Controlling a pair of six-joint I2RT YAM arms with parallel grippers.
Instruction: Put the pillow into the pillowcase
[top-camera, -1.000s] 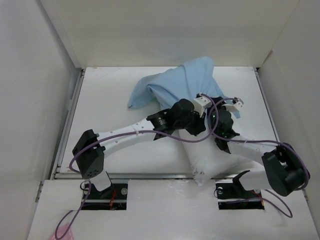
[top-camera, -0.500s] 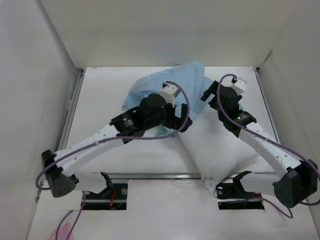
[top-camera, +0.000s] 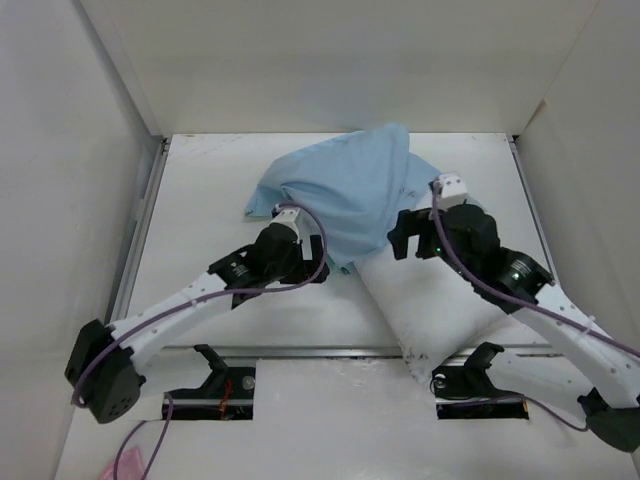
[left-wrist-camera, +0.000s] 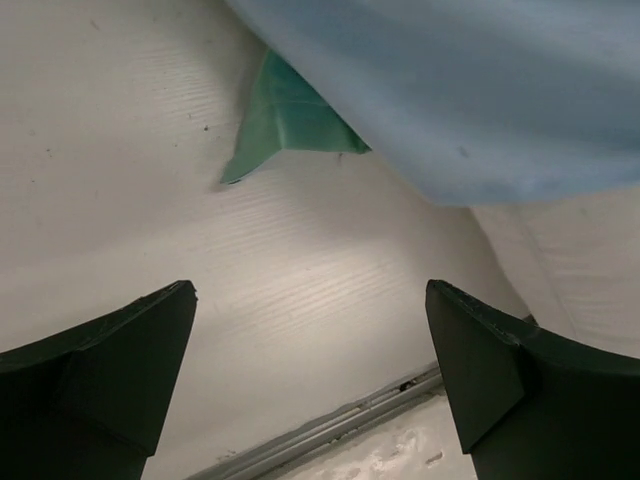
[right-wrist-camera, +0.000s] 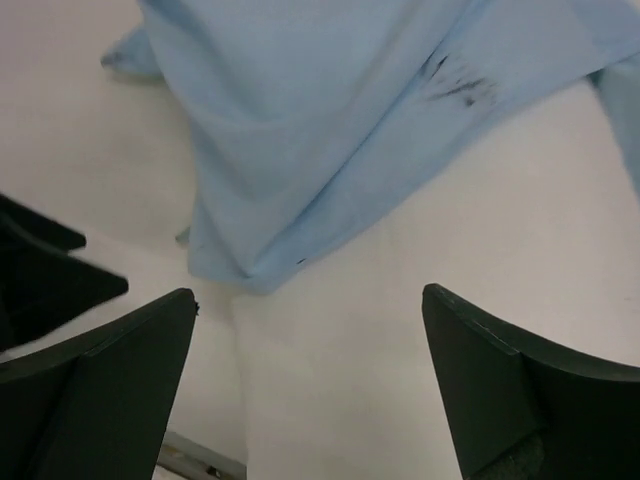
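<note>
As viewed from both wrist cameras, found left gripper (left-wrist-camera: 310, 288) and right gripper (right-wrist-camera: 308, 291) released, fingers spread wide, nothing between them. Noted pillowcase (top-camera: 340, 190) ahead of both grippers, blue face up, draped over far end of pillow (top-camera: 415, 300). Noted mint-green corner (left-wrist-camera: 285, 125) on table (left-wrist-camera: 120, 150) just ahead of left gripper. Recorded bare pillow directly beneath right gripper, running back behind it.

The flat white table (top-camera: 200, 200) holds a soft, puffy white pillow (top-camera: 440, 305). A thin light blue cloth pillowcase (top-camera: 345, 190) lies over the pillow's far end.
</note>
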